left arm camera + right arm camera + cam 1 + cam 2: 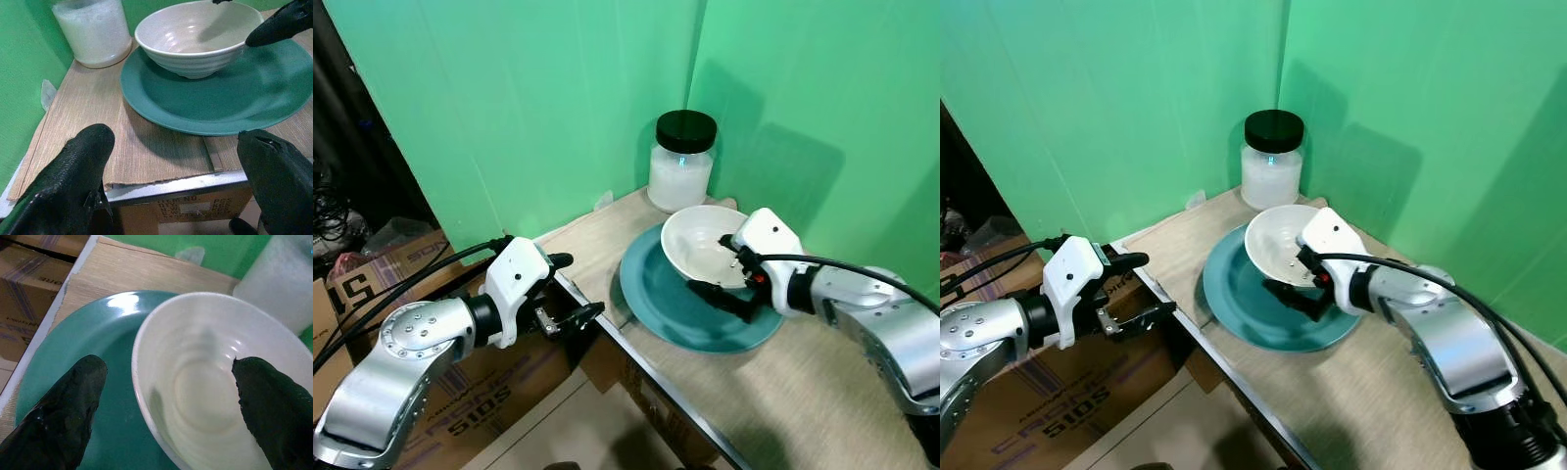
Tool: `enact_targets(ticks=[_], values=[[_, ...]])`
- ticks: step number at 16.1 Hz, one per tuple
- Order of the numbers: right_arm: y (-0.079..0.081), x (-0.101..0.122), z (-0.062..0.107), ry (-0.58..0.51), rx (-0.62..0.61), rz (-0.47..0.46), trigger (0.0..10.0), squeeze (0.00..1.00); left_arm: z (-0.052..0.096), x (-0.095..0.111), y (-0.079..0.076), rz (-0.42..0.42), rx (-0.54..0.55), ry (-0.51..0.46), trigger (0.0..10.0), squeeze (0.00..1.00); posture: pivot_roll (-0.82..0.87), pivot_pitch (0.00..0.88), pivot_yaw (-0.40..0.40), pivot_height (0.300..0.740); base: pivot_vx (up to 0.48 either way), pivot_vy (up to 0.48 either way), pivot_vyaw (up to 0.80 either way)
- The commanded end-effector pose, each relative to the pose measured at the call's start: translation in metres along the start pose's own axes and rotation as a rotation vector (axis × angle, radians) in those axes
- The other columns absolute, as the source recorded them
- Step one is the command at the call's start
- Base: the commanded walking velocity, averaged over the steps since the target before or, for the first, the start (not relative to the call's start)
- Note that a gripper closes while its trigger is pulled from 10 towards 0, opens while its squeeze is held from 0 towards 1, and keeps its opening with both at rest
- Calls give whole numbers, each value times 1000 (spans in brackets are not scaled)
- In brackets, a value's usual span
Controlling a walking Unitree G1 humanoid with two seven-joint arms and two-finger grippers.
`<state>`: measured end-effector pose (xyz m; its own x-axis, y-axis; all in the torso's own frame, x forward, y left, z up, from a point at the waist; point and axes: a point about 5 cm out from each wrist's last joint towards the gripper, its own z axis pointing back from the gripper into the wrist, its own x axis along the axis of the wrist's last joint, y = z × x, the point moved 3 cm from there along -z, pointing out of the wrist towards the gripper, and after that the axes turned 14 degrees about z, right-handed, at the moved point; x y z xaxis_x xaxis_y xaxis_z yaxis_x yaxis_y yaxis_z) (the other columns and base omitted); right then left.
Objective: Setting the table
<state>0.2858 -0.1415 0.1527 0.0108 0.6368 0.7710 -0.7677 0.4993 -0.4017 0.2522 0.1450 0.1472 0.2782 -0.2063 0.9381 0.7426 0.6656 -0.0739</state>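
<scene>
Green backdrop panels meet in a corner behind the table (822, 392), whose wood-grain top carries a metal strip along its near edge.

My right arm reaches in from the right with the wrist bent toward the corner. My right gripper (166, 396) is spread wide and straddles the near wall of the white bowl (705, 240): one finger (271, 401) hangs inside over the hollow, the other (63, 406) sits outside over the teal plate (651, 304). Whether either finger touches the bowl, I cannot tell.

My left arm is bent at the elbow off the table's left edge, above the cardboard boxes (411, 259) on the floor. My left gripper (176, 181) is also wide open, holding nothing, aimed level at the table edge and well short of the plate.

The bowl stands upright on the plate, toward its far side, and looks empty, its ribbed inside glossy. Behind the plate, in the corner, stands a frosted white jar (680, 171) with a black lid (685, 127); its contents I cannot make out.

From my left wrist I see the bowl's ribbed outer wall from the side and my right finger's tip above the plate. From my right wrist I look at a slant into the bowl. The head views alone take in both arms, the jar's lid and the black cables (372, 304) trailing from my left arm.
</scene>
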Motion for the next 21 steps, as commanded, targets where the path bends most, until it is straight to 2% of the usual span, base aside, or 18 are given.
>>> enact_targets(ticks=[1, 2, 4, 5, 7, 8, 9, 10, 11, 14, 21], values=[[-13, 2, 5, -6, -73, -64, 10000, 0, -1, 4, -3, -15, -26, -2, 10000, 0, 107, 0, 30, 740, 0, 0, 0], [-24, 0, 8, -16, -143, -155, 10000, 0, -1, 4, -4, -16, -29, -1, 10000, 0, 106, 0, 30, 740, 0, 0, 0], [-36, -10, 14, 31, -231, -265, 10000, 0, -3, 5, -4, -18, -34, -2, 10000, 0, 100, 0, 31, 740, 0, 0, 0], [-38, -14, 15, 57, -248, -288, 10000, 0, -3, 5, -4, -19, -35, -2, 10000, 0, 100, 0, 32, 740, 0, 0, 0], [-39, -42, 15, 246, -322, -437, 10000, 0, -6, 5, -6, -22, -46, -3, 10000, 0, 93, 0, 33, 740, 0, 0, 0], [-37, -43, 14, 253, -319, -467, 10000, 0, -6, 5, -6, -23, -47, -3, 10000, 0, 92, 0, 33, 740, 0, 0, 0], [-34, -43, 10, 249, -316, -567, 10000, 0, -7, 6, -7, -24, -53, -4, 10000, 0, 90, 0, 33, 740, 0, 0, 0], [-29, -41, 6, 237, -300, -650, 4392, 0, -8, 6, -7, -25, -57, -5, 10000, 0, 87, 0, 34, 740, 0, 0, 0], [-26, -40, 3, 224, -291, -707, 0, 0, -9, 6, -7, -26, -60, -6, 10000, 0, 86, 0, 34, 740, 0, 0, 0], [-24, -37, -1, 192, -284, -815, 0, 0, -10, 6, -7, -29, -62, -7, 10000, 0, 86, 0, 31, 740, 0, 0, 0], [-23, -38, -3, 205, -293, -895, 0, 0, -10, 5, -6, -41, -52, -13, 10000, 0, 92, 0, 18, 740, 0, 0, 0]])
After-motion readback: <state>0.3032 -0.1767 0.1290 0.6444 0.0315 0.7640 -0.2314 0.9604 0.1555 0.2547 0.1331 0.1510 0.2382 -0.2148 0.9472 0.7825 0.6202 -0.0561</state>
